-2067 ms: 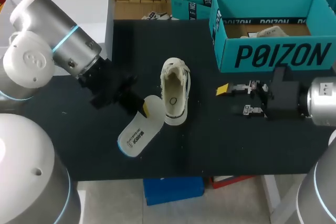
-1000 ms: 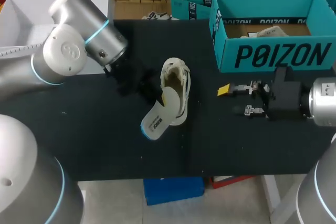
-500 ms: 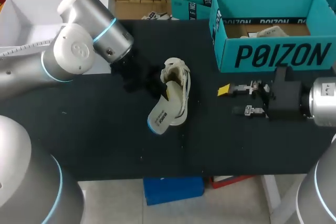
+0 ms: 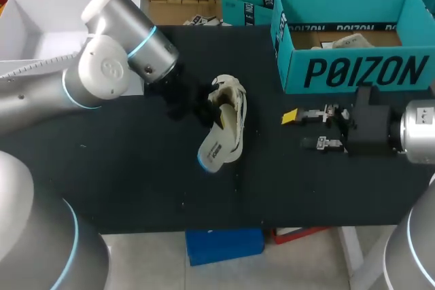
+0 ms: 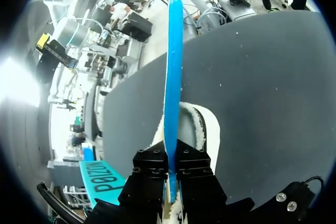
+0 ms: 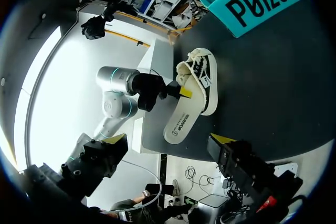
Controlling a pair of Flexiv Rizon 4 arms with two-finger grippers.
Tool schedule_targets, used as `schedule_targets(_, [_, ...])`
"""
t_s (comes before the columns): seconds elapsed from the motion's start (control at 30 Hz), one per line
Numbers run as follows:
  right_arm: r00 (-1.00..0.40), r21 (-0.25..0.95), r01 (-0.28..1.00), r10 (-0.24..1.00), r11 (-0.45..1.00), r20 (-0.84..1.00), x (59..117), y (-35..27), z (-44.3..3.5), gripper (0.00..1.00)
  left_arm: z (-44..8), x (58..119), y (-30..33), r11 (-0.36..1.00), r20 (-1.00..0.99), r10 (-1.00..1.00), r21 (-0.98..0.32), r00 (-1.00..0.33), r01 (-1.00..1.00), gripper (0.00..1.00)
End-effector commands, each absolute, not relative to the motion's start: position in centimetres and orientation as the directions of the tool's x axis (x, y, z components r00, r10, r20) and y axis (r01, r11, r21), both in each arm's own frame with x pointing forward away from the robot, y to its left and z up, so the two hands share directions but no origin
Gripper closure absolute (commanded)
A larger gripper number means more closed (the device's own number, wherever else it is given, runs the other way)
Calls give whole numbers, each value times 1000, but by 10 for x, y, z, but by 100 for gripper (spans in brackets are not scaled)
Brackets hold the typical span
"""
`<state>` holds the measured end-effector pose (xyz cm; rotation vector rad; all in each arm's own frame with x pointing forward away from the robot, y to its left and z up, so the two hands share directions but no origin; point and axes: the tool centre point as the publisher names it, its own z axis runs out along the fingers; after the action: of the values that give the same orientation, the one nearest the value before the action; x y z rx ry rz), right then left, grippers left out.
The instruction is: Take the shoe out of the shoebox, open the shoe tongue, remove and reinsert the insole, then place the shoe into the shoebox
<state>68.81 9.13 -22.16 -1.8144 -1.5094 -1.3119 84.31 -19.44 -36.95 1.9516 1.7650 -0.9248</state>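
From here, the left end effector (image 4: 206, 110) is clamped on the white foam insole with a blue underside (image 4: 216, 147). It holds the insole tilted at the mouth of the cream canvas shoe (image 4: 234, 108), which sits mid black surface (image 4: 136, 181). The left arm slants in from the far corner. The right end effector (image 4: 300, 130) hovers with its fingers apart and empty, near the teal cardboard shoebox (image 4: 360, 73). How far the insole is inside the shoe is hard to tell.

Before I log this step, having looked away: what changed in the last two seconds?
The left hand, shut on the insole, carried it across the table to the shoe, tip at its opening. Shoe, right hand and shoebox stayed put.
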Motion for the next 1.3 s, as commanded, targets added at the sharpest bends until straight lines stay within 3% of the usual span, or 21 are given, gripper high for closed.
schedule_targets(0.03, [-44,230,923,507,-310,861,689,92,-222,0,-373,850,-195,-144,-666,746,-164,-2,976,100])
schedule_targets(0.47, [-44,230,923,507,-310,861,689,92,-222,0,-375,864,-199,-97,-681,731,-173,-48,980,100])
schedule_targets(0.53, [-44,230,923,507,-310,861,689,92,-222,0,-373,863,-200,-97,-683,729,-174,-49,980,78])
schedule_targets(0.6, [-44,230,923,507,-310,861,689,92,-222,0,-371,861,-200,-99,-684,727,-173,-47,980,73])
schedule_targets(1.3, [-44,230,923,507,-310,861,689,92,-222,0,-356,808,-184,-214,-646,762,-170,55,962,85])
